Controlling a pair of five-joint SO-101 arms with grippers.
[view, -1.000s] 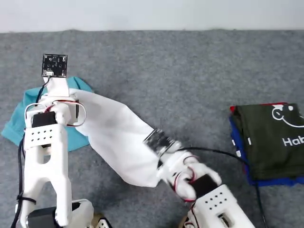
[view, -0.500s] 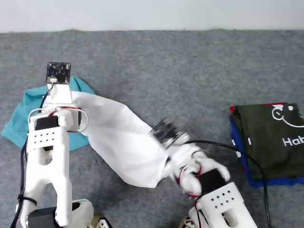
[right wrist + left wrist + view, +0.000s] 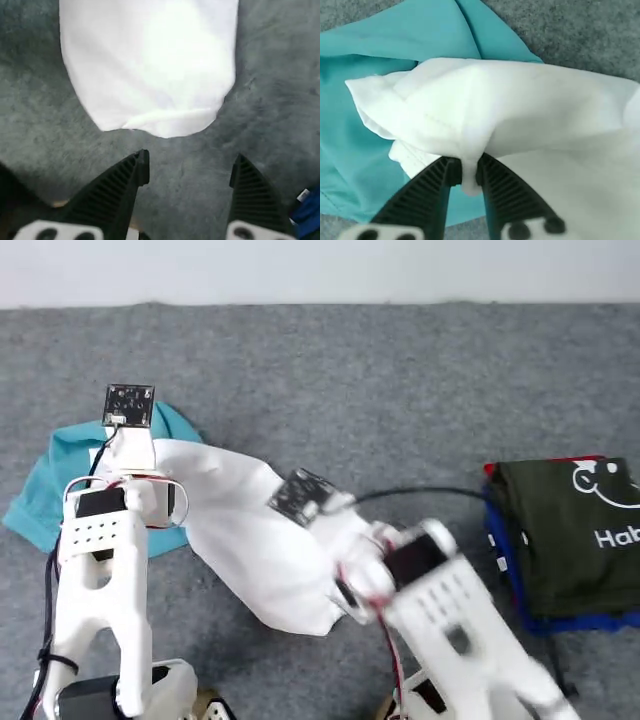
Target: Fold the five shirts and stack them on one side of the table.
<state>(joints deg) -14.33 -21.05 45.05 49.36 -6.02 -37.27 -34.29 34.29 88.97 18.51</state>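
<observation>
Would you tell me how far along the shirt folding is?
Done: a stack on the right, green over blue, red edge beneath. In hand: the white shirt, pinched by the left gripper; the right gripper open near its other end. Left: the teal shirt, crumpled underneath.

**Materials and surface finish: cloth, fibrous covering, moulded plastic**

The white shirt [image 3: 250, 540] is thin, smooth, matt cloth with a stitched hem. The teal shirt [image 3: 60, 470] is smooth cloth with a faint sheen. The worktop [image 3: 400, 390] has a grey, rough, fibrous, matt covering. The left arm [image 3: 100, 570] and right arm [image 3: 460, 620] have white matt plastic shells. The left gripper [image 3: 466, 167] and right gripper [image 3: 191, 160] have black plastic fingers [image 3: 120, 190] with ribbed inner faces. The dark green shirt [image 3: 565, 540] is matt cloth with a white print.
</observation>
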